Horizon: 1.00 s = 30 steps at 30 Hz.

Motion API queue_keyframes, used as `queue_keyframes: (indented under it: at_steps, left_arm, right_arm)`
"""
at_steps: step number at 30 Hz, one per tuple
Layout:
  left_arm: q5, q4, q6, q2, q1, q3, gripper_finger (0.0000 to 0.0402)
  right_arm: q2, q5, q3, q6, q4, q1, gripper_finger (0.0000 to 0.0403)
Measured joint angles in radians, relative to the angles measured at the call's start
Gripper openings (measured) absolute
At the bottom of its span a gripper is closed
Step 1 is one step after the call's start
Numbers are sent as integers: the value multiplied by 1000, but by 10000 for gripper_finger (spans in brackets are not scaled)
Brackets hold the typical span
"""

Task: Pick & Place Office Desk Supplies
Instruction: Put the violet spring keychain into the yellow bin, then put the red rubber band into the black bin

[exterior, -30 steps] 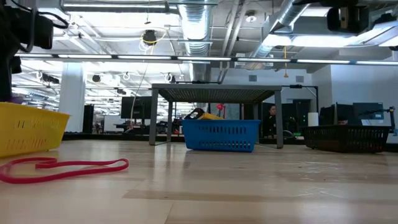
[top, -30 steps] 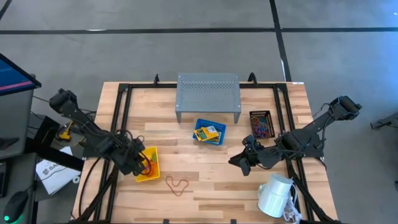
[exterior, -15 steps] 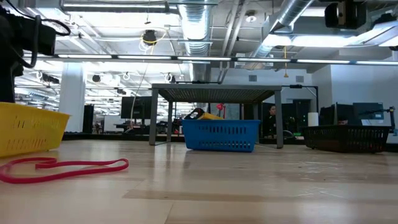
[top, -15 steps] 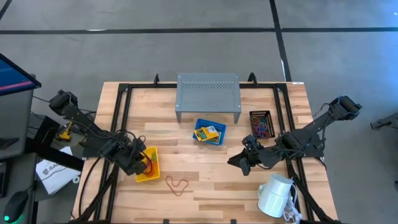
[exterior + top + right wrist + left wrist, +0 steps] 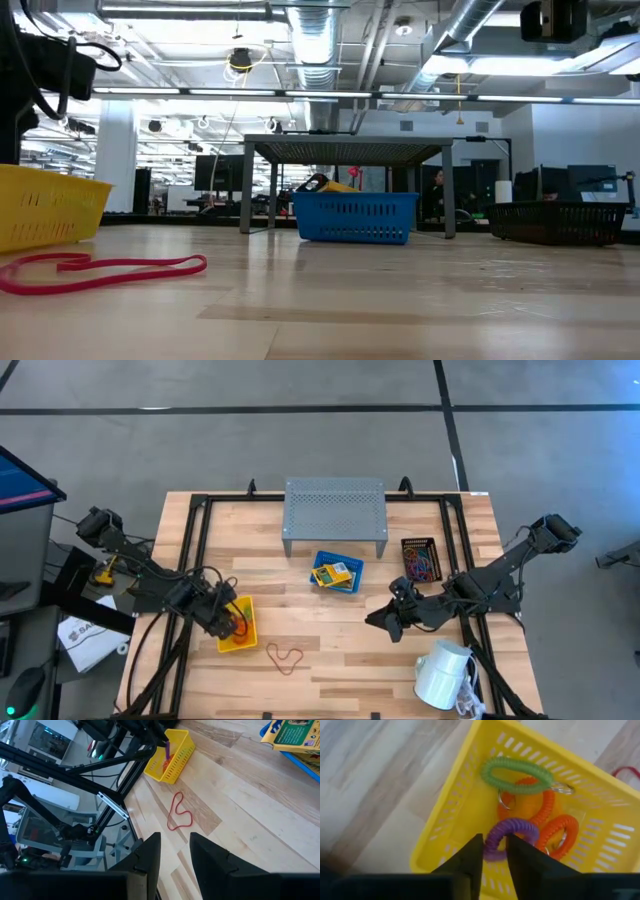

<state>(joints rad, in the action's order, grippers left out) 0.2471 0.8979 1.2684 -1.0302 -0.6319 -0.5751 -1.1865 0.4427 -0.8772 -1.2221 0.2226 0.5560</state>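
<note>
The red loop (image 5: 284,657) lies flat on the bare wood just beside the yellow bin (image 5: 247,636), on its near side, not yet binned. Over that bin hangs the left gripper (image 5: 493,851), its fingers a little parted with the purple loop (image 5: 510,834) between the tips, the coil dangling into the bin. Whether they grip it or have just let go, I cannot tell. The risk: if the coil snags on a fingertip as the arm lifts, it could be dragged back out or tug the light bin askew.

Already in the yellow bin are a green loop (image 5: 517,775) and two orange loops (image 5: 559,832).

Farther from the yellow bin, the right gripper (image 5: 174,851) waits above bare table with parted, empty fingers. Beyond it, the blue bin (image 5: 337,572) holds yellow printed packets (image 5: 332,573), and the black-mesh bin (image 5: 421,559) holds a tangle of coloured loops.
</note>
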Motion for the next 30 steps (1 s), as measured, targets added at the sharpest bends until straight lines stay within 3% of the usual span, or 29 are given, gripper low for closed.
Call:
queue_keyframes:
  at_steps: [8,13,16,22,27,30]
  left_arm:
    - [-9,-56,0,41,0,1,144]
    - [-10,-67,-6,123,0,1,164]
    - [-10,-173,-53,173,0,1,170]
    - [-8,-632,-446,132,-19,0,160]
    - [5,-801,-696,-10,-17,0,133]
    - [-57,-877,-811,-111,-17,0,124]
  right_arm:
    - [0,0,0,2,0,3,102]
    - [0,0,0,1,0,20,102]
    - [0,0,0,-1,0,29,102]
    - [0,1,0,0,0,33,102]
    - [0,2,0,0,0,33,102]
    - [0,3,0,-1,0,33,102]
